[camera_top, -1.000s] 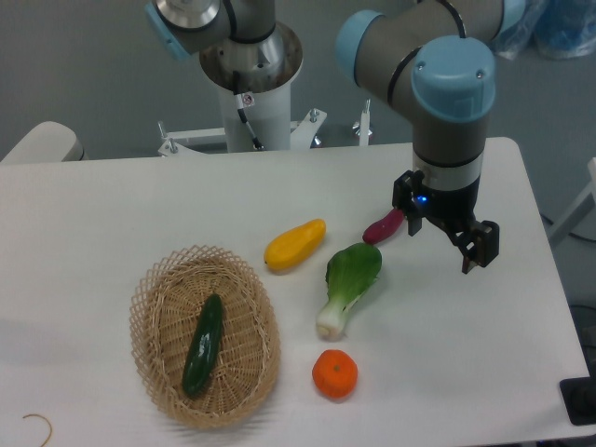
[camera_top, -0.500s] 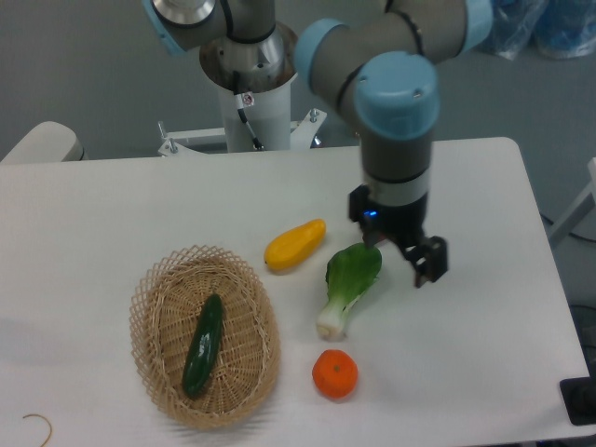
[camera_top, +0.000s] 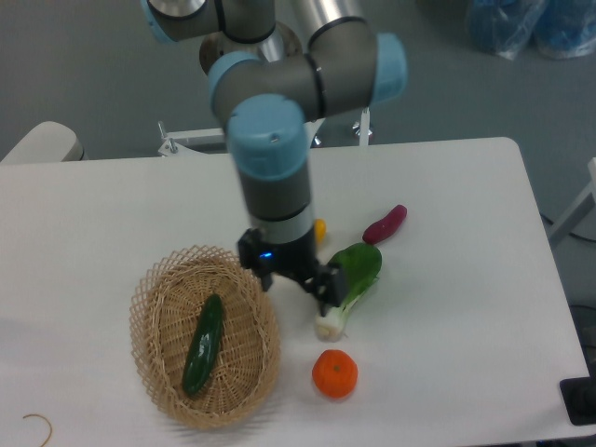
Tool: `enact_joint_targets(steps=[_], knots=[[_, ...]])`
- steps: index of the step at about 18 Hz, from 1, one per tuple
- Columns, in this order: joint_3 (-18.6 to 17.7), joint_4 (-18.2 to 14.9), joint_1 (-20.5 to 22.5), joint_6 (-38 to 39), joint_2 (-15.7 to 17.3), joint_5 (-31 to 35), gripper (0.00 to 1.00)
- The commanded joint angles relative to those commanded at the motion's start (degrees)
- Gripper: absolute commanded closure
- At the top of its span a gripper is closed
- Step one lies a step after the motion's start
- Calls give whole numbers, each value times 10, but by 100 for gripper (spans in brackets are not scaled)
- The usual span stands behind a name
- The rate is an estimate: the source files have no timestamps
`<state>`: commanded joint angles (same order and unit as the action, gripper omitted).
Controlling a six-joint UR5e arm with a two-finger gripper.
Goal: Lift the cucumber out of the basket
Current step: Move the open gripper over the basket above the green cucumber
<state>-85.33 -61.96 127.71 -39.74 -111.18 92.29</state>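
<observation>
The dark green cucumber (camera_top: 203, 345) lies lengthwise inside the oval wicker basket (camera_top: 149, 298) at the front left of the table. My gripper (camera_top: 296, 279) hangs just past the basket's right rim, above the table, to the upper right of the cucumber and apart from it. Its fingers point down and look spread, with nothing between them. The arm's wrist covers most of the yellow fruit behind it.
A bok choy (camera_top: 351, 279) lies right beside the gripper, an orange (camera_top: 334, 373) in front of it, and a small purple vegetable (camera_top: 385, 223) further back right. A sliver of the yellow fruit (camera_top: 320, 229) shows behind the wrist. The arm's base stands at the back.
The arm has swept left across the table, from the right side over the bok choy to the basket's right rim. The yellow fruit is now mostly hidden; the purple vegetable shows again.
</observation>
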Motion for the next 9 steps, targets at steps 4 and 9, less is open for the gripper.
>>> enact_joint_targets(steps=[4,9], knots=[[-33,6,-14,76,-3,0,0],[-37,44,-35,153,-42,0,0]])
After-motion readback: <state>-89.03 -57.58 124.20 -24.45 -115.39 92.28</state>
